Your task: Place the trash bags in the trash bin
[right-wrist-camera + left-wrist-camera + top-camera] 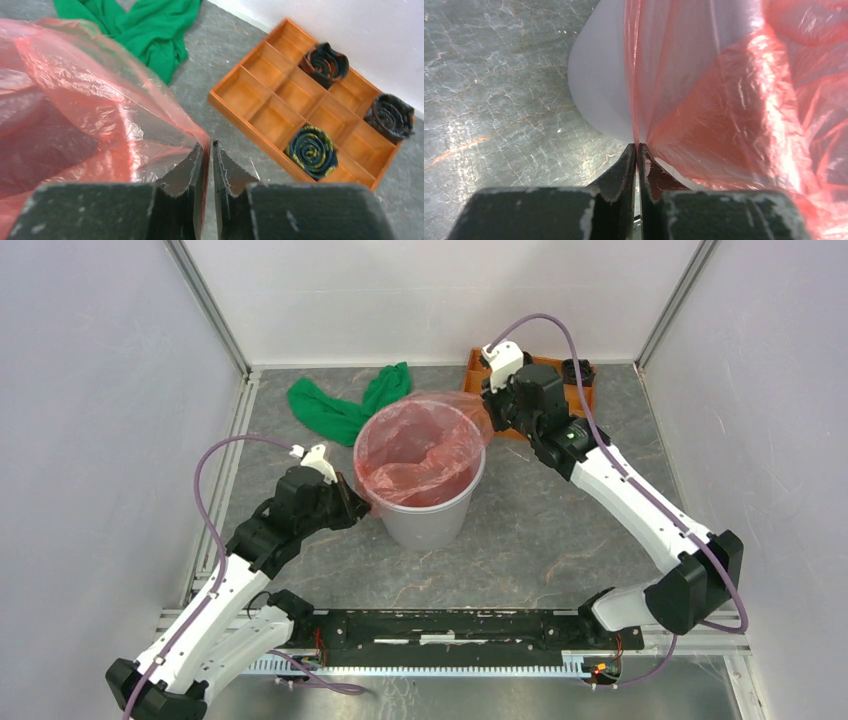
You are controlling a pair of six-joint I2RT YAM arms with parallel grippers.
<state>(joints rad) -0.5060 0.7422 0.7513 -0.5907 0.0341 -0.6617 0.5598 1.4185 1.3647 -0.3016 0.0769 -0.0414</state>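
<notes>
Each pinching film, the left gripper (637, 150) and right gripper (208, 150) are holding the translucent red-orange plastic bag (420, 445) spread inside the round grey plastic bin (425, 525) mid-frame; next, I reckon, cuffing its rim.

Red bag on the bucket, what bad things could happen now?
1. The red bag is thin film, pinched by the left hand and the right hand on opposite sides; pulling too hard might tear it.
2. The right hand seems to hold only the film's very edge, so it could slip free.
3. The grey bin stands free on the table; a sideways tug might tip or slide it.
</notes>
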